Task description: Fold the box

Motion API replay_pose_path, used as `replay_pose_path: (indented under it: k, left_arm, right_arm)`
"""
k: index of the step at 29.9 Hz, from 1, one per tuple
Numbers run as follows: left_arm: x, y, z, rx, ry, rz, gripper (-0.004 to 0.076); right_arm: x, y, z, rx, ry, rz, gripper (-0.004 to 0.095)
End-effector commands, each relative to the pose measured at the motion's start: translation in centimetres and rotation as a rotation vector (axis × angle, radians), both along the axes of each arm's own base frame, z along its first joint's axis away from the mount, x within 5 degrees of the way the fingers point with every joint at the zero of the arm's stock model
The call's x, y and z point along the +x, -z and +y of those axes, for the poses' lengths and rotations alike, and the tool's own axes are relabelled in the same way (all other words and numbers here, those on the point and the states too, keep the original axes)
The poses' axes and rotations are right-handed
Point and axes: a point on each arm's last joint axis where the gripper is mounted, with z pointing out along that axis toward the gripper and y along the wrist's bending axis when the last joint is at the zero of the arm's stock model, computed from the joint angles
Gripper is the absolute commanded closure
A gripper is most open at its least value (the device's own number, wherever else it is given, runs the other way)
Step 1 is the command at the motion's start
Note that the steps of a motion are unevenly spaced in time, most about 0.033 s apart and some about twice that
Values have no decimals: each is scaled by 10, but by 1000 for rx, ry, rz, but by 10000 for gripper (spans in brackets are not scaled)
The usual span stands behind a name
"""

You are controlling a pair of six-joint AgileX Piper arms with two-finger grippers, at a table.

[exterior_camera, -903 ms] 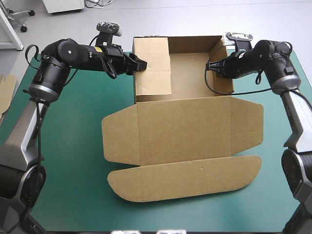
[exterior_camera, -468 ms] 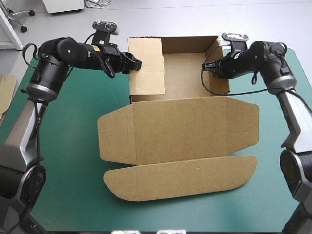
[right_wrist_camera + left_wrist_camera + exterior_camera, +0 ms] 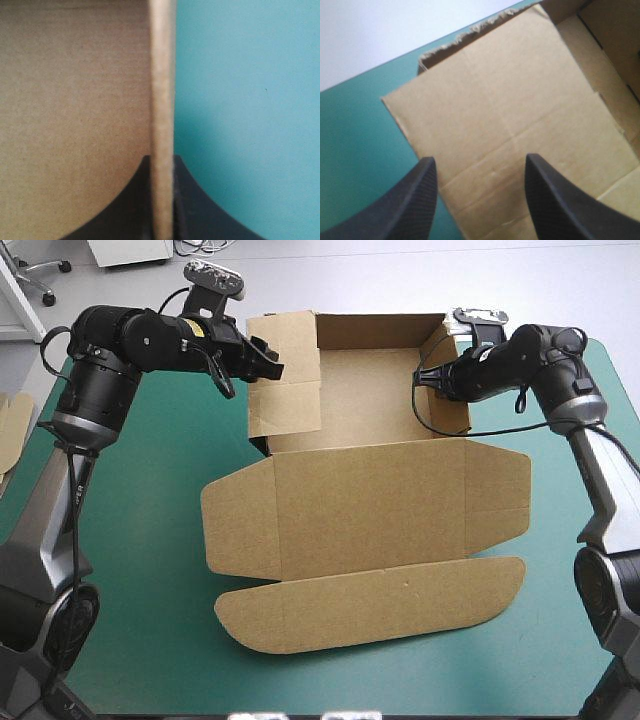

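Brown box (image 3: 370, 390) sat far-centre on the table (image 3: 140, 570), lid (image 3: 375, 505) flat. Fingers of the right gripper (image 3: 432, 378) pinched its right wall (image 3: 458, 405); the left gripper (image 3: 480, 159) held its fingers spread at the left flap (image 3: 285, 380). Tucking required a steady anchor and square inward pressure.

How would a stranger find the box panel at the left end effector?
Find the brown box on the teal-green table. At its far left corner stands a tall panel, the left end effector at it. Unlike the lower right wall, it shows a crease across its middle.
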Motion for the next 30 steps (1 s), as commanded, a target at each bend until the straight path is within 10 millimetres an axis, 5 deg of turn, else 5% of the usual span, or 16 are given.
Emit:
replay_pose_path:
  k: [1, 10, 15, 19, 25, 30]
  left_arm:
    - [-27, -47, 16, -33, -50, -182, 337]
    - [-49, -78, 96, -41, -282, -245, 337]
    - [-49, -75, 149, -132, -410, -234, 341]
    - [-38, -46, 190, -227, -472, -149, 341]
    - [-26, 31, 255, -356, -616, 4, 341]
    - [-16, 91, 273, -551, -612, 131, 341]
  right_arm:
    - [-11, -33, 0, 53, 13, -117, 926]
    - [-10, -33, -1, 38, 16, -121, 926]
    - [-10, -38, -2, 37, 14, -141, 926]
    - [-12, -49, -3, 47, 12, -170, 926]
    - [-13, -53, -3, 78, -6, -167, 926]
    - [-11, -58, 3, 158, -22, -201, 926]
